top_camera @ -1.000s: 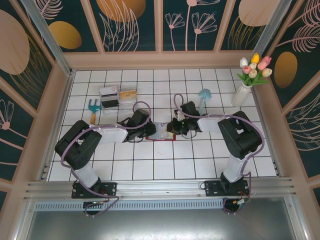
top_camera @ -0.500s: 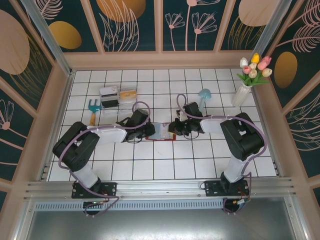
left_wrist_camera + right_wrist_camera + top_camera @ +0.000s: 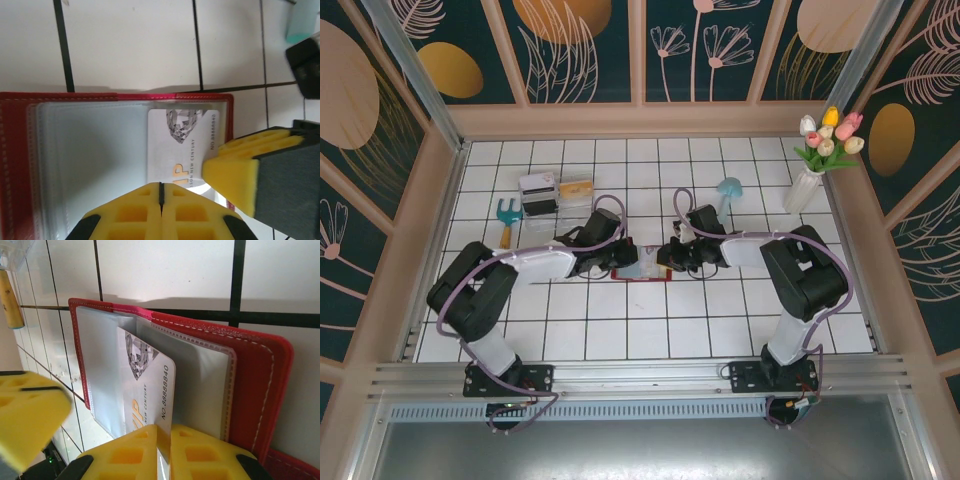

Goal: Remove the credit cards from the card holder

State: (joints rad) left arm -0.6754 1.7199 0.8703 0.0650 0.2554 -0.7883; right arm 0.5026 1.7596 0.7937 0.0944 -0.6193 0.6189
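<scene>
The card holder (image 3: pixel 642 271) lies open on the white tiles between my two grippers, red outside (image 3: pixel 255 380) with pale clear pockets inside (image 3: pixel 90 160). One credit card (image 3: pixel 147 385), pale grey with a diamond print and gold lettering, sticks partway out of a pocket (image 3: pixel 182 142). My right gripper (image 3: pixel 163 437) is slightly open around that card's near edge, at the holder's right side (image 3: pixel 667 258). My left gripper (image 3: pixel 161 192) is shut, pads meeting over the pocket page beside the card (image 3: pixel 623 258). One of the right gripper's yellow fingers (image 3: pixel 232 172) shows close by.
At the back left stands a clear plastic box (image 3: pixel 545 193), with a small blue garden fork (image 3: pixel 507 212) beside it. Behind the right arm is a teal mushroom (image 3: pixel 727 190). A white vase of tulips (image 3: pixel 815 165) occupies the back right corner. Wooden walls enclose the tiled floor.
My left gripper has slid right onto the card holder and closed. The right gripper has stayed at the holder's right side on the card.
</scene>
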